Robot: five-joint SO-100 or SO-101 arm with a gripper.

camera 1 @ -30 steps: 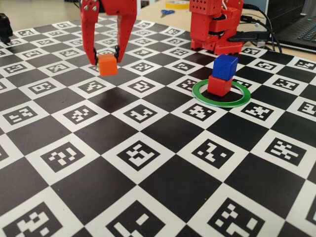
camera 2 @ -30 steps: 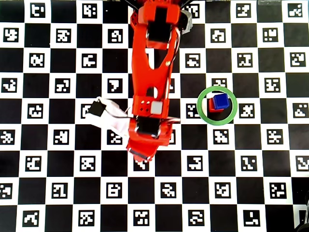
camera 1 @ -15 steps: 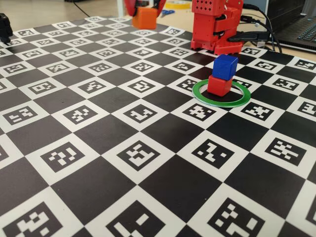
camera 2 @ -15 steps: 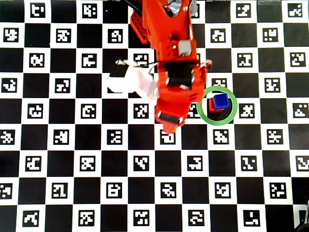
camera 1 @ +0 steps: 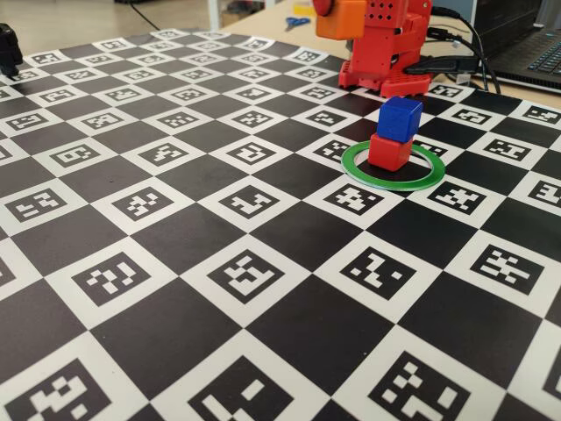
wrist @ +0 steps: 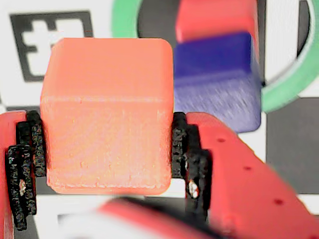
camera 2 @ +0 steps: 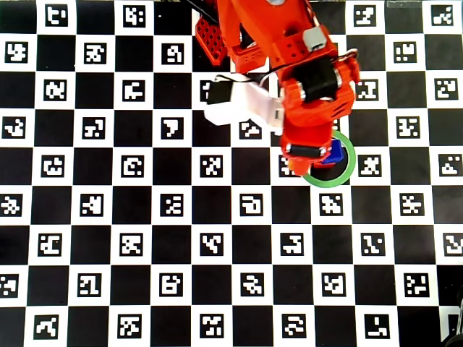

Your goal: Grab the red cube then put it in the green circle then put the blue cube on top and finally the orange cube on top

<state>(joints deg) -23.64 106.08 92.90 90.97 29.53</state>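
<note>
Inside the green circle (camera 1: 390, 166), on the checkerboard marker mat (camera 1: 175, 263) covering the desk: one red cube (camera 1: 389, 152), resting flat on the mat within the ring's open centre. On top of the red cube: one blue cube (camera 1: 400, 118), turned slightly off square from it. Above and left of the green circle in the fixed view, clear of the mat: one orange cube (wrist: 107, 117), clamped between the black-padded jaws of the gripper (wrist: 107, 149), both pads pressed to opposite faces. In the wrist view the blue cube sits just right of the orange cube, lower down, with the ring's arc around it. In the overhead view the red arm (camera 2: 304, 79) covers much of the green circle's left side. Behind the green circle in the fixed view: the arm's red base (camera 1: 390, 48), cables, scissors (camera 1: 296, 22).
</note>
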